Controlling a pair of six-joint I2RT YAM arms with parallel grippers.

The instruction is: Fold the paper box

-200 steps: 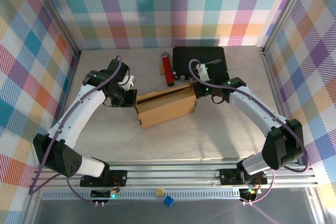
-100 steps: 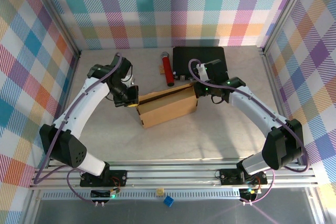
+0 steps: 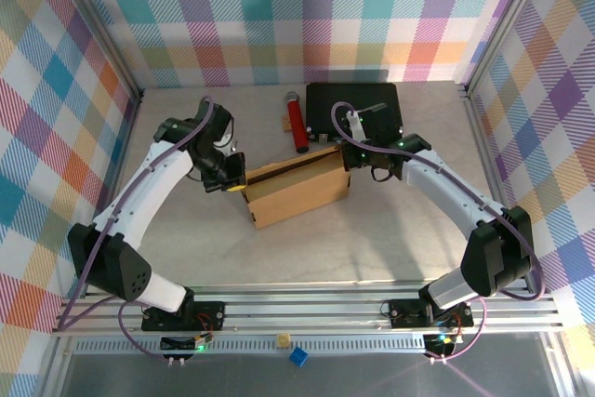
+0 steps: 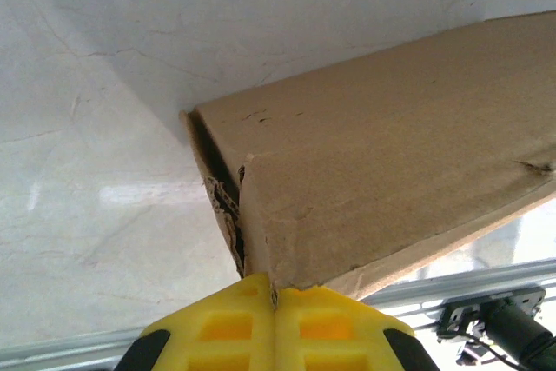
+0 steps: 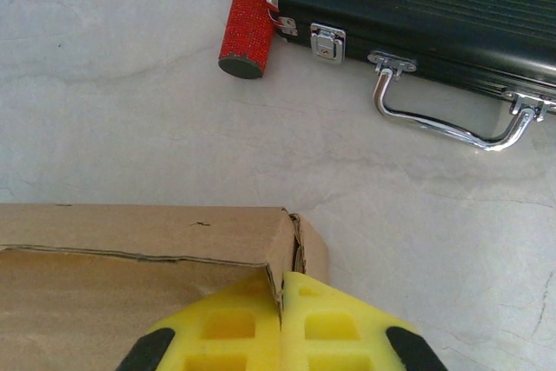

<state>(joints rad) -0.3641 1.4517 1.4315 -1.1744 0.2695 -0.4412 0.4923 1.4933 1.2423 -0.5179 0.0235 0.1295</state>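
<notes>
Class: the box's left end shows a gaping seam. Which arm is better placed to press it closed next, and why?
Probably the left. The left pincer, shut, sits right at the gaping corner of the paper box; the right pincer, also shut, sits at the opposite end.

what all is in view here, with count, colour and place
box: 1, brown, mid table, between the grippers
case: 1, black, far side, behind the box
tube: 1, red, just left of the case
cube: 1, blue, near edge by the rails
block: 1, yellowish, near edge, beside the cube
table: 1, pale marbled, under it all
walls: 3, plaid, around the table
left gripper: 1, yellow fingers, shut, at the box's left end
right gripper: 1, yellow fingers, shut, at the box's right end
</notes>
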